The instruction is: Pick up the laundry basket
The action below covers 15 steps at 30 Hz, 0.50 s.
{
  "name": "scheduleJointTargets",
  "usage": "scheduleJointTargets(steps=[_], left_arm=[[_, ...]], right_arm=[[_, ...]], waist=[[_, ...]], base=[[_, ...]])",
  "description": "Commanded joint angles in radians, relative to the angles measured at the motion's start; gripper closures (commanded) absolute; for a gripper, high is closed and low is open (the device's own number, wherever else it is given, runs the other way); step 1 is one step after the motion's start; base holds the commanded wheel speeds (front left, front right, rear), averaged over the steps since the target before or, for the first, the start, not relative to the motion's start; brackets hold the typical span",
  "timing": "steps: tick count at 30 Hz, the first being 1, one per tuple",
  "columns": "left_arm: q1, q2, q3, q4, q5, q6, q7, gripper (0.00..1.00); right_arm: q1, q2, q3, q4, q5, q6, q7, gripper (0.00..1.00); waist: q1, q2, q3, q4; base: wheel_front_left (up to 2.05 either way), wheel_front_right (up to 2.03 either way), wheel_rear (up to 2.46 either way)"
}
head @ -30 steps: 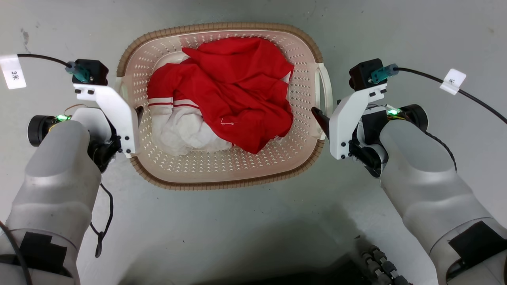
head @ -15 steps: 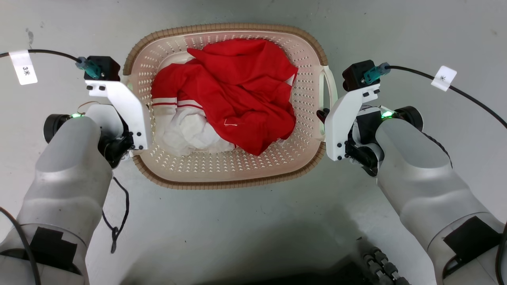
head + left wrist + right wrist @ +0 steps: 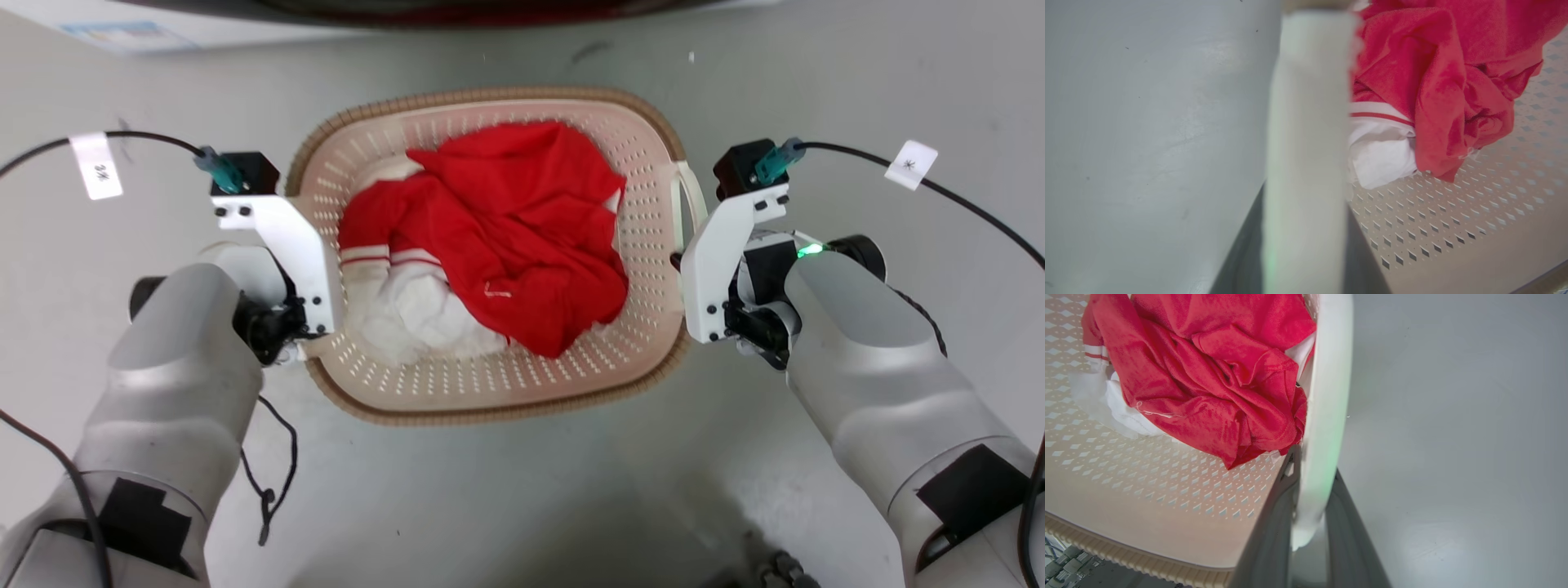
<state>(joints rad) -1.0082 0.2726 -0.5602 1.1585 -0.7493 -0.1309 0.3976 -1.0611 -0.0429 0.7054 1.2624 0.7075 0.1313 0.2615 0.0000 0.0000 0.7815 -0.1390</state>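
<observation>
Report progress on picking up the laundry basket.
Done: the left tool straddles the left handle and the right tool the right handle, fingers against both. In hand: the grip on the laundry basket, clothes inside. Left: the lift; the views cannot tell whether it is off the floor.

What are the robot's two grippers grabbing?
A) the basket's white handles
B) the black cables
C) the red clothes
A: the left gripper has its fingers on both sides of the laundry basket's left handle, and the right gripper on both sides of the right handle.
</observation>
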Motion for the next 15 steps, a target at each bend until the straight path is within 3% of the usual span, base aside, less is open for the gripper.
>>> scheduleJointTargets(steps=[1, 15], left_arm=[[0.018, -0.009, -0.008, 0.004, -0.016, 0.001, 0.015, 1.0], [0.107, -0.067, -0.054, 0.005, -0.131, -0.005, 0.141, 1.0]], right_arm=[[0.013, -0.012, 0.008, 0.008, 0.001, -0.001, 0.017, 1.0], [0.09, -0.007, 0.003, 0.025, 0.02, -0.001, 0.184, 1.0]], waist=[[0.0, 0.0, -0.063, 0.013], [0.0, 0.0, -0.313, 0.05]], base=[[0.0, 0.0, 0.0], [0.0, 0.0, 0.0]])
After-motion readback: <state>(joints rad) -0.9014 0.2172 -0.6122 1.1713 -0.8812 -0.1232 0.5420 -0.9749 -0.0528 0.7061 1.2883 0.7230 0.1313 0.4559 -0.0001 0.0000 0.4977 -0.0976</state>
